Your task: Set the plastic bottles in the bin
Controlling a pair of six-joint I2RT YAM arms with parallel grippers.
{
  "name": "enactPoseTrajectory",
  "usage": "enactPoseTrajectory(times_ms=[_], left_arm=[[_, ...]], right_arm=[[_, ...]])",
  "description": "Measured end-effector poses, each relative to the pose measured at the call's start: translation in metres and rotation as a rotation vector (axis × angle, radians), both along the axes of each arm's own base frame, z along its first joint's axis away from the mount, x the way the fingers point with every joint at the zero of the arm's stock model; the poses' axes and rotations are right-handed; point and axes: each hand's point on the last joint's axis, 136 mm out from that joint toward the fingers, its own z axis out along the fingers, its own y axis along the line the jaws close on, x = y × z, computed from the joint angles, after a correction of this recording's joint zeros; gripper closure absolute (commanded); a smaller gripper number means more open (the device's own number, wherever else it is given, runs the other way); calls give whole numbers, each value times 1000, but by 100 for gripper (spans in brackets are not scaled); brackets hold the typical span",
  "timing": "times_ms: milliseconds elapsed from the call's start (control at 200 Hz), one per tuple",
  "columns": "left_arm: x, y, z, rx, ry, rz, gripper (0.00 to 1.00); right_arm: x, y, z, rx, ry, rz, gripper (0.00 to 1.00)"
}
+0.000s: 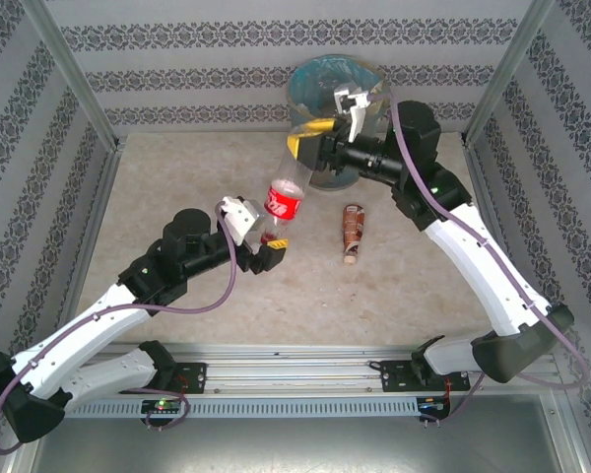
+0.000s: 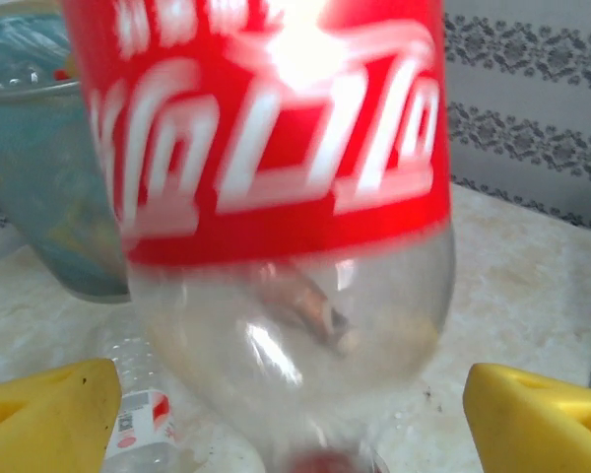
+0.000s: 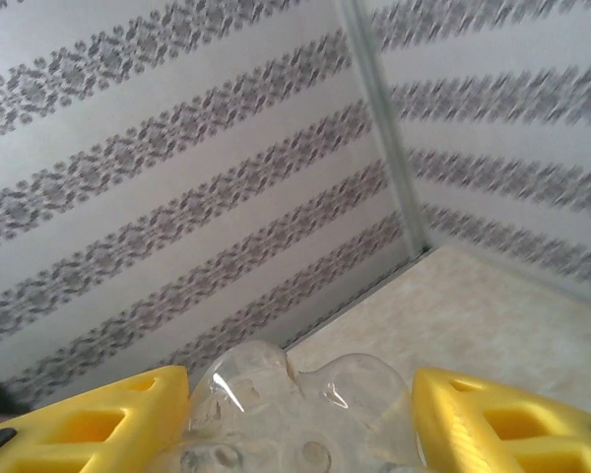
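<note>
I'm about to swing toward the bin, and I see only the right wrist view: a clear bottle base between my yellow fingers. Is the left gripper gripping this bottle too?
Observer: No. The left gripper is open, and its yellow fingers stand clear of the red-labelled bottle on both sides.
Operator: Good. Where is the bin from my gripper?
Observer: The bin stands by the far wall. Seen from above, the right gripper overlaps its near side. I cannot tell how high above it the gripper is.
</note>
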Motion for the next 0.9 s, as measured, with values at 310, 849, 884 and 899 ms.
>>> enactPoseTrajectory(times_ms=[310,849,884,899], left_arm=[[21,25,-5,2,-41,187,0],[28,27,-11,-2,-13,230,0],[29,26,-12,1,-8,230,0],[29,26,-13,2,-5,231,0]], right_arm=[[73,-47,102,-116,-465,-500,60],[312,-107,-34,-687,-470,-973,60],[315,-113,-41,-698,-452,-977,60],[316,-115,-43,-701,-445,-978,60]])
